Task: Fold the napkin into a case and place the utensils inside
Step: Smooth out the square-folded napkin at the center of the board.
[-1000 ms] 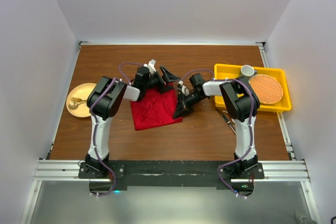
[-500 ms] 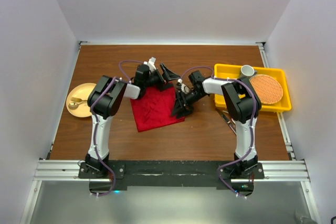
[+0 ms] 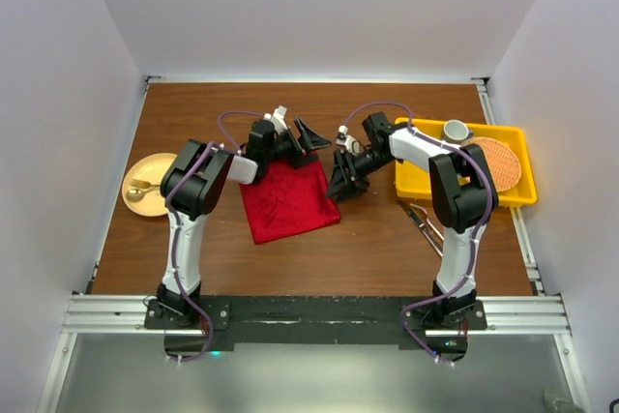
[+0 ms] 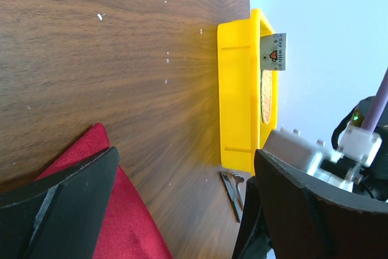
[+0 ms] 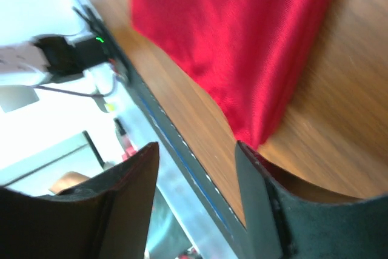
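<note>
The deep-red napkin (image 3: 286, 198) lies folded flat on the wooden table, left of centre. My left gripper (image 3: 308, 137) hovers over its far right corner, wide open and holding nothing. In the left wrist view the napkin (image 4: 124, 225) shows beside the lower finger of the left gripper (image 4: 187, 153). My right gripper (image 3: 340, 184) stands open just off the napkin's right edge. In the right wrist view the right gripper (image 5: 197, 147) has nothing between its fingers, and a napkin (image 5: 242, 34) corner ends beside one finger. The utensils (image 3: 424, 221) lie in front of the tray, also seen as utensils (image 4: 233, 189).
A yellow tray (image 3: 411, 132) at the right holds a round orange mat (image 3: 493, 163) and a white cup (image 3: 456, 130). The tray's wall (image 4: 239, 89) shows in the left wrist view. A yellow plate (image 3: 147, 184) sits at the left table edge.
My right gripper has opened, let go of the napkin's right edge and drawn back up and to the right. The napkin now lies flat. The left gripper has stayed open and nearly still.
</note>
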Robot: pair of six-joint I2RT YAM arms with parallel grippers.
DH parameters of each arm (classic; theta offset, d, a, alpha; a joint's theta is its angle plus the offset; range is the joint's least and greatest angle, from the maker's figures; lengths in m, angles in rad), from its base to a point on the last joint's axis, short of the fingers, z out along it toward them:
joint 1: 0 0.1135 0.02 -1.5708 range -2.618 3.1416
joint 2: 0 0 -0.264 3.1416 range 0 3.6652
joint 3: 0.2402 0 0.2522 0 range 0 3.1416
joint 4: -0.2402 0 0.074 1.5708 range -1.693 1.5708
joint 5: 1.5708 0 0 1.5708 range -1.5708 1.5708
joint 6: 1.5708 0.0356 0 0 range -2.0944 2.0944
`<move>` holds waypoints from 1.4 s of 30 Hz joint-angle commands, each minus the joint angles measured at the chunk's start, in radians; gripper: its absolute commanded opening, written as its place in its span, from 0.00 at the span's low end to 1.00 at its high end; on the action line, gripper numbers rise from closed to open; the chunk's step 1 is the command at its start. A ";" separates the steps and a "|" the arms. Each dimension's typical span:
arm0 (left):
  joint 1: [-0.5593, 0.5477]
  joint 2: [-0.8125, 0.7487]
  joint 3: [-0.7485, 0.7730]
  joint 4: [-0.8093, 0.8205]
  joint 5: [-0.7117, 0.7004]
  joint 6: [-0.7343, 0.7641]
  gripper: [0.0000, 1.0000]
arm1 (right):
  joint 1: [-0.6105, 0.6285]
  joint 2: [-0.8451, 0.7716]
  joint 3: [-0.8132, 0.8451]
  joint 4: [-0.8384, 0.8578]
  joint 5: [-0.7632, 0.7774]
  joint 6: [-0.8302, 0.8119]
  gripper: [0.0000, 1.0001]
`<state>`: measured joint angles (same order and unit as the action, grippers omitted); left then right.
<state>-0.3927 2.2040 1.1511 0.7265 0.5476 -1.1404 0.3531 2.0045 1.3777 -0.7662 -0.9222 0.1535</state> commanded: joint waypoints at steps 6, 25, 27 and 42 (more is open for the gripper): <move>0.020 0.016 -0.039 -0.116 -0.026 0.073 1.00 | 0.026 -0.012 -0.146 0.582 -0.144 0.467 0.44; 0.032 0.020 -0.047 -0.122 -0.040 0.079 1.00 | 0.032 0.181 -0.227 0.365 -0.070 0.242 0.30; 0.035 0.016 -0.047 -0.128 -0.041 0.082 1.00 | 0.032 0.171 -0.226 0.340 -0.063 0.215 0.30; 0.037 0.002 -0.068 -0.105 -0.034 0.090 1.00 | 0.032 -0.010 -0.143 0.188 -0.263 0.035 0.72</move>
<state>-0.3824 2.1906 1.1305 0.7250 0.5564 -1.1294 0.3805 2.1052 1.1889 -0.4885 -1.1275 0.2584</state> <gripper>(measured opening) 0.997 0.624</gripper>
